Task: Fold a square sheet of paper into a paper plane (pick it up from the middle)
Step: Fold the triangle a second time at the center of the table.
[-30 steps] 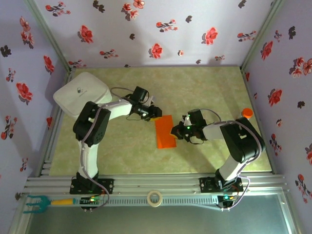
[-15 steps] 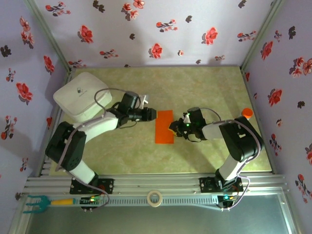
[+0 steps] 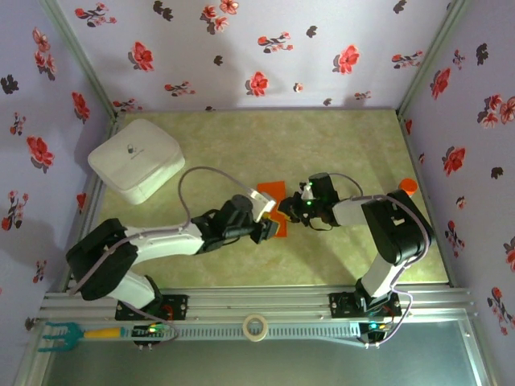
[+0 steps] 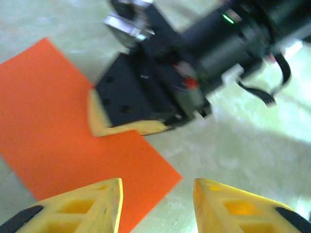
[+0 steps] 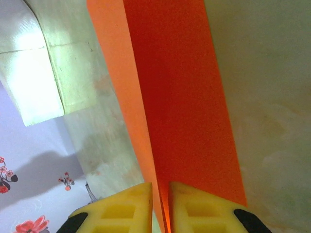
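The table (image 3: 338,145) had a pale green top. A white box (image 3: 135,159) stood on it at the far left. The left arm (image 3: 161,241) lay low over the table and reached right toward the middle. The right arm (image 3: 386,225) bent in from the right toward the same place.

Between them, near the middle of the table, was the square sheet of paper (image 3: 270,191), bright orange and folded, so that two layers showed. The right gripper (image 3: 286,211) had its yellow fingers (image 5: 194,208) pressed almost together on the right edge of the sheet, with the paper between them. The left gripper (image 4: 156,194) hovered over the near end of the sheet, its jaws clearly apart and holding nothing.

A small orange-capped bottle (image 3: 408,186) stood near the right edge. A roll of tape (image 3: 257,327) lay on the near rail.
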